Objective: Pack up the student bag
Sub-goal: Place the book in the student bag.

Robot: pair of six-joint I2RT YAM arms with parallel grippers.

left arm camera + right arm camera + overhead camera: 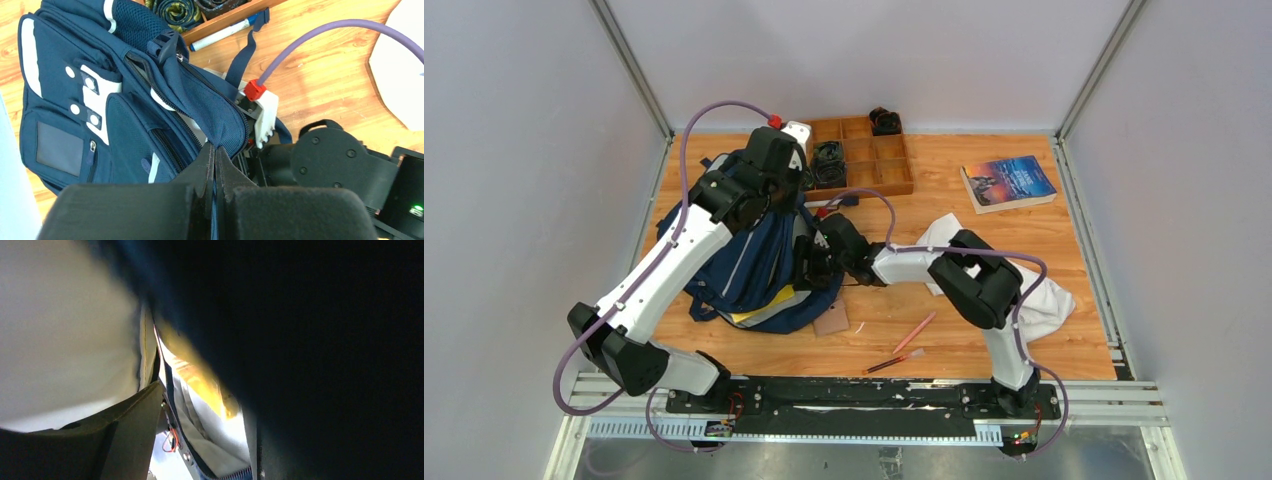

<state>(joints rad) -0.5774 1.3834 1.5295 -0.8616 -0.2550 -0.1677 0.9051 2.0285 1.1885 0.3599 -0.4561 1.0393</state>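
Observation:
The navy student bag lies at the left middle of the table with its mouth toward the right. My left gripper is above it; in the left wrist view its jaws are shut on the edge of the bag's navy top flap and hold it up. My right gripper is pushed into the bag's mouth. In the right wrist view its fingers stand apart inside the bag, with grey lining and something yellow between them. The right side of that view is dark.
A wooden compartment tray with rolled dark items stands at the back. A blue marker lies by it. A book is at the back right, a white cloth under the right arm, two pencils and a brown card in front.

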